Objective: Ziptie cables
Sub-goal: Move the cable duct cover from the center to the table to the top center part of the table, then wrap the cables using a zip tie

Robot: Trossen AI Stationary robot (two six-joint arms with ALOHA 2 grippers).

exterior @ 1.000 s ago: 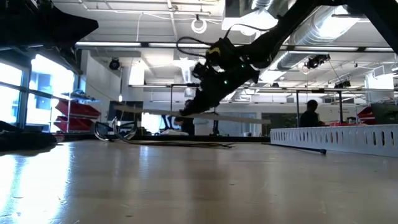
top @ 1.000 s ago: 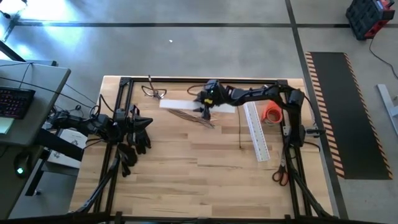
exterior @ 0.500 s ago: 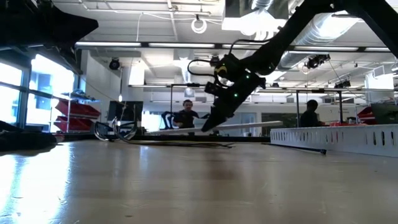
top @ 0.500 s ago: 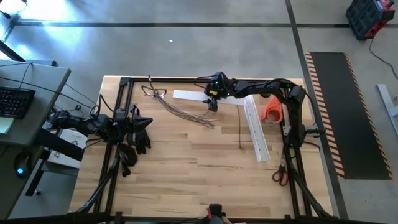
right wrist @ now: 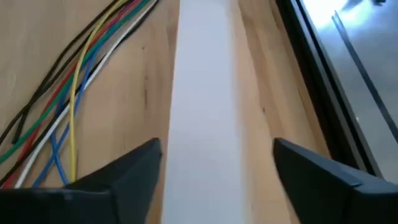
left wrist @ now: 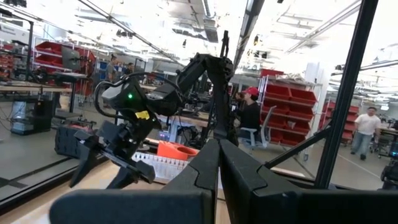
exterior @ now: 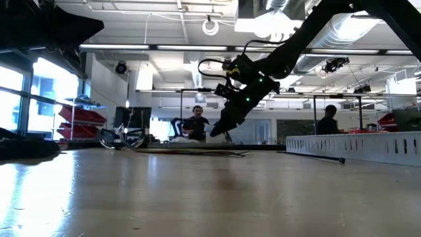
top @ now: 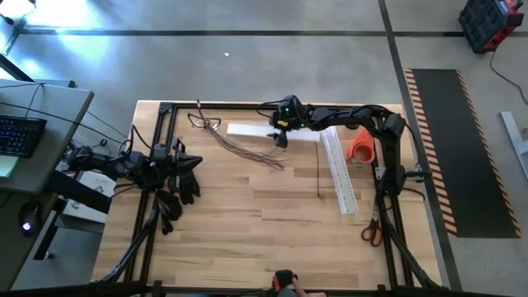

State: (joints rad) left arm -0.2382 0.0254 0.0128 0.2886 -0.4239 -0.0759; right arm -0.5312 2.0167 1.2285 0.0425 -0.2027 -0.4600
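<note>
The cables (top: 243, 147), a fanned bundle of thin wires, lie on the table's far middle; the right wrist view shows them as coloured wires (right wrist: 81, 81). The ziptie (top: 319, 175), a thin dark strip, lies beside the white channel (top: 341, 173). My right gripper (top: 280, 139) hangs open just above a flat white strip (right wrist: 205, 93), with one finger on each side and neither touching it. The strip lies flat by the far edge, next to the cables. My left gripper (top: 186, 178) rests shut at the table's left side.
Clear safety glasses (top: 202, 122) sit at the cables' far-left end. An orange object (top: 360, 147) stands beyond the channel at the right, and scissors (top: 371, 229) lie near the right edge. A black frame (top: 247, 106) runs along the table's far edge. People show in the room behind.
My right gripper has carried the white strip toward the table's right and far edge, off the cables. It has lowered the strip and let it go. The strip was lifted and tilted and now lies flat on the table.
</note>
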